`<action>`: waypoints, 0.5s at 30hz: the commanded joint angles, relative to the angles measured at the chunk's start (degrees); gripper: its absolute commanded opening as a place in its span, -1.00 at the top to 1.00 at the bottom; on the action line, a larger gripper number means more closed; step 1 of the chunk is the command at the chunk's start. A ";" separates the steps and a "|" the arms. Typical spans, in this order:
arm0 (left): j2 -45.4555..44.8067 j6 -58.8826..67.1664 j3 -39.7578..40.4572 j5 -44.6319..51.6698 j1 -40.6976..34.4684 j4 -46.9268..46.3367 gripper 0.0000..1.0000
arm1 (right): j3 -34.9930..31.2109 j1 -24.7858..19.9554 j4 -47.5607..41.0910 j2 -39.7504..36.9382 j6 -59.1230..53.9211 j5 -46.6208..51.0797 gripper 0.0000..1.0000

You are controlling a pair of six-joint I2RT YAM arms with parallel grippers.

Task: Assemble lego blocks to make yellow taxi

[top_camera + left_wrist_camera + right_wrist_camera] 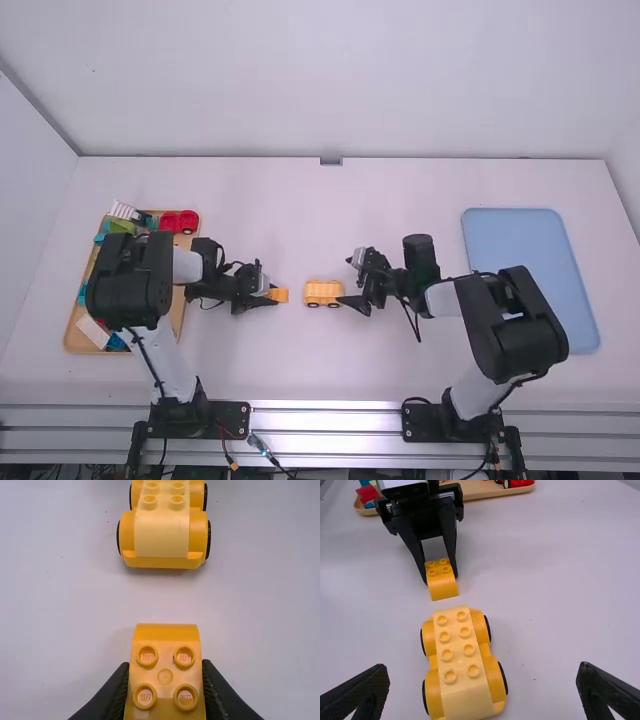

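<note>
From here, the left fingers pinch the yellow block beside the wheeled car base, which sits loose between them and the right arm's spread fingers, so an off-line press on its studs could roll it away.

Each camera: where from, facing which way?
High view: fixed above and behind, facing forward-down at table; both arms show.
Left wrist view: on that wrist, facing yellow block, wheeled base; own fingers show.
Right wrist view: on that wrist, facing wheeled base, left tool; own fingers show.
Both wrist views share yellow block and wheeled base.
</note>
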 commanded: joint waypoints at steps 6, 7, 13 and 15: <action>0.44 1.33 -3.58 -0.52 -0.17 3.69 0.84 | 0.39 0.07 0.07 0.48 0.28 -0.94 -0.97; 0.44 1.57 -3.82 1.25 -0.17 3.87 0.84 | 0.39 0.07 0.00 0.48 0.31 -0.92 -0.98; 0.42 1.46 -3.13 7.10 -0.15 2.93 0.83 | 0.26 1.11 -0.63 0.50 0.26 -0.83 -0.98; 0.42 1.49 -1.86 8.57 -0.17 0.39 0.85 | 0.20 2.82 -1.27 0.50 0.04 1.27 -0.98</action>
